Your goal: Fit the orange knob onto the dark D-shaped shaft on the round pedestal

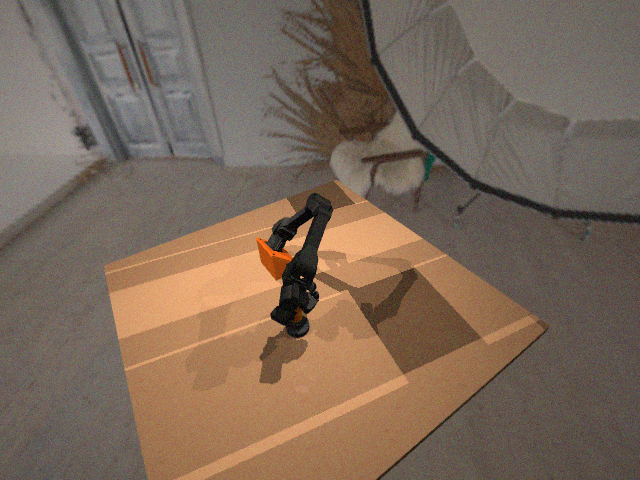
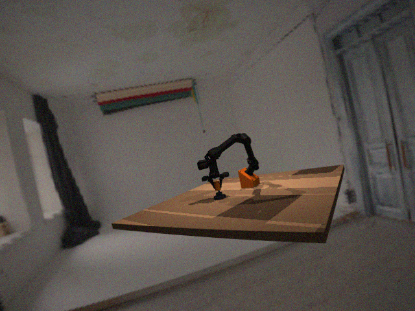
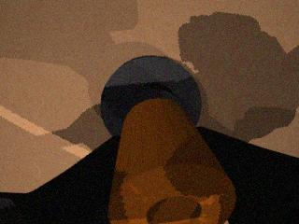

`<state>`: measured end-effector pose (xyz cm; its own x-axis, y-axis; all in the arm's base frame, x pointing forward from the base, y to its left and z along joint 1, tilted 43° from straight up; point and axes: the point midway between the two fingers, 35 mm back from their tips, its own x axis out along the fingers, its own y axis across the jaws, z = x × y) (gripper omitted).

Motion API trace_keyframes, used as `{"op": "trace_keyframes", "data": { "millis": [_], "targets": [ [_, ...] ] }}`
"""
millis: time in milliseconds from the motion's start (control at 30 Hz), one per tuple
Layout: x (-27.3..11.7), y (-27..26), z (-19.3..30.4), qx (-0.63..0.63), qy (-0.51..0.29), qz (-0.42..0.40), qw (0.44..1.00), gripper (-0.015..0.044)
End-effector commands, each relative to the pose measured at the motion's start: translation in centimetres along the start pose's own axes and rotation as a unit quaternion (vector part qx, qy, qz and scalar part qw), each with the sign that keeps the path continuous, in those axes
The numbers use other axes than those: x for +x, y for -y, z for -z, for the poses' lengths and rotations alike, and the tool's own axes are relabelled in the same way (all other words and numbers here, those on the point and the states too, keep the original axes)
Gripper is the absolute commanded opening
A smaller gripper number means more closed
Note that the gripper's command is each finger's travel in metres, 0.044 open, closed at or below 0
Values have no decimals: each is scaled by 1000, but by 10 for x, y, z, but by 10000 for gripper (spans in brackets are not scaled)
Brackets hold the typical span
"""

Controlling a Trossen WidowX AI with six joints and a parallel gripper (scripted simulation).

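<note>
The orange knob (image 1: pixel 298 315) (image 2: pixel 216 185) (image 3: pixel 159 154) is upright between the fingers of my gripper (image 2: pixel 216 186), which is shut on it. The dark round pedestal (image 1: pixel 298 329) (image 2: pixel 219 197) (image 3: pixel 140 70) stands on the table directly below. In the exterior view the knob is above the pedestal's base, with dark parts between them. In the wrist view the knob covers the near part of the pedestal. The shaft, its flat side and the knob's hole are hidden, so I cannot tell whether the shaft tip is in the hole.
The wooden table (image 1: pixel 330 413) (image 2: pixel 181 214) carries the orange wedge-shaped arm base (image 1: pixel 272 259) (image 2: pixel 248 179) behind the pedestal. The black arm (image 1: pixel 313 237) (image 2: pixel 231 141) arches from that base over to the pedestal. Dark shadows lie across the table.
</note>
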<state>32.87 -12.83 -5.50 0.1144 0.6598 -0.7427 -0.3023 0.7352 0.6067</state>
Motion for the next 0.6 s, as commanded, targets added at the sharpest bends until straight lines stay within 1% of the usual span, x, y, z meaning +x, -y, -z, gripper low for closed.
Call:
{"op": "trace_keyframes", "data": {
  "millis": [0,567],
  "targets": [
    [-1,1,2,0,2,2,1000,0],
    [-4,-1,-1,0,2,2,1000,0]
  ]
}}
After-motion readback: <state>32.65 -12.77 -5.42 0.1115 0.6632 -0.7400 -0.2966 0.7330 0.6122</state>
